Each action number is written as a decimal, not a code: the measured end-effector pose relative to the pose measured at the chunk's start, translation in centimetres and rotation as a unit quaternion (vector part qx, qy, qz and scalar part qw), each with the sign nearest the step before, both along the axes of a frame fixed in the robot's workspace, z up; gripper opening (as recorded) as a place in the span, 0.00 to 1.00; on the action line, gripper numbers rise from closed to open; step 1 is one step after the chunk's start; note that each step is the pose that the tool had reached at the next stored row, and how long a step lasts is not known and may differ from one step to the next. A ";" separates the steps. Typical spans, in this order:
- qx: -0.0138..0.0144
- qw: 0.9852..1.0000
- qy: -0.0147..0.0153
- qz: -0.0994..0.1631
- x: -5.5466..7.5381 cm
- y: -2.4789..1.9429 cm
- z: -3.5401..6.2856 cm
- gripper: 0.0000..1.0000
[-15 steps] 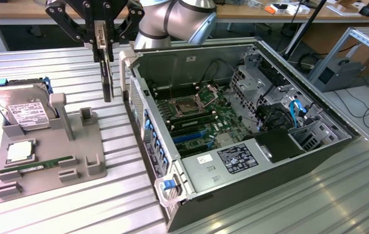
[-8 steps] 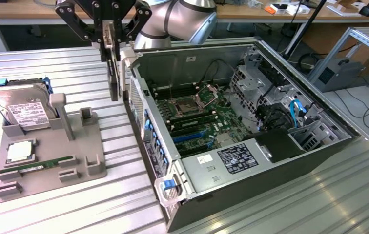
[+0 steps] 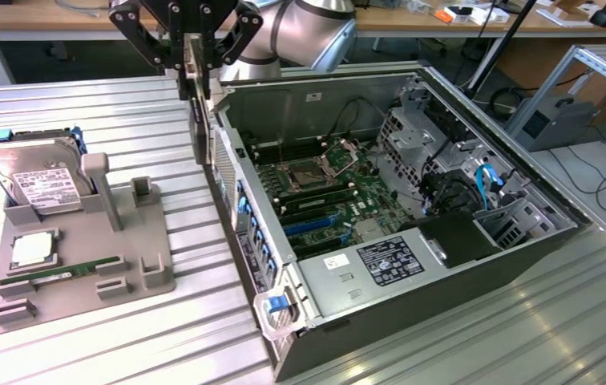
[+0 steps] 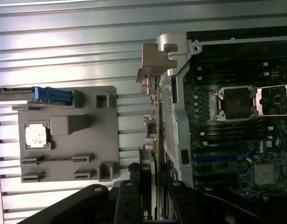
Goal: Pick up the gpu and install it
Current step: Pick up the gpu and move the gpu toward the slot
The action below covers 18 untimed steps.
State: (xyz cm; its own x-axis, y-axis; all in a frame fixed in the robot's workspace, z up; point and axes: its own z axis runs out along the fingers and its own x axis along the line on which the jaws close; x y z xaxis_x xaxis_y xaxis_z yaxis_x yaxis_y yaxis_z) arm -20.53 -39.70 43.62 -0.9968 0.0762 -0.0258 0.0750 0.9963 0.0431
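My gripper [image 3: 200, 76] is shut on the gpu [image 3: 198, 120], a slim dark card that hangs edge-on below the fingers. It is in the air just outside the open computer case [image 3: 281, 104], beside the case wall on the exterior view's left. In the wrist view the gpu [image 4: 156, 140] runs as a thin line away from my gripper [image 4: 155, 198], and its pale metal bracket [image 4: 155, 63] sits at the far end. The card lies between the grey holder [image 4: 111, 135] and the motherboard [image 4: 227, 140]. The blue expansion slots [image 3: 314, 224] lie inside the case.
A grey holder [image 3: 148, 269] on the exterior view's left carries a hard drive [image 3: 36, 180], a CPU [image 3: 30, 250] and a RAM stick [image 3: 62, 273]. The case holds drive cages and cables [image 3: 463, 184]. The ribbed metal table [image 3: 121, 345] extends around both.
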 end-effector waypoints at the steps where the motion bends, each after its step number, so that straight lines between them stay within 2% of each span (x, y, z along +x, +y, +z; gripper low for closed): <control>1: 0.000 1.000 0.000 0.000 0.2 0.00 0.00 0.27; 18: 0.000 1.000 0.000 0.000 3.2 0.00 0.00 0.27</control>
State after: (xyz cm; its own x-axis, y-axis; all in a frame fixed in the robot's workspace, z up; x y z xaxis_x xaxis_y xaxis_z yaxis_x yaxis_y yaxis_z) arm -17.29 -39.70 43.62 -0.9968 0.0763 -0.0257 0.0751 0.9962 0.0430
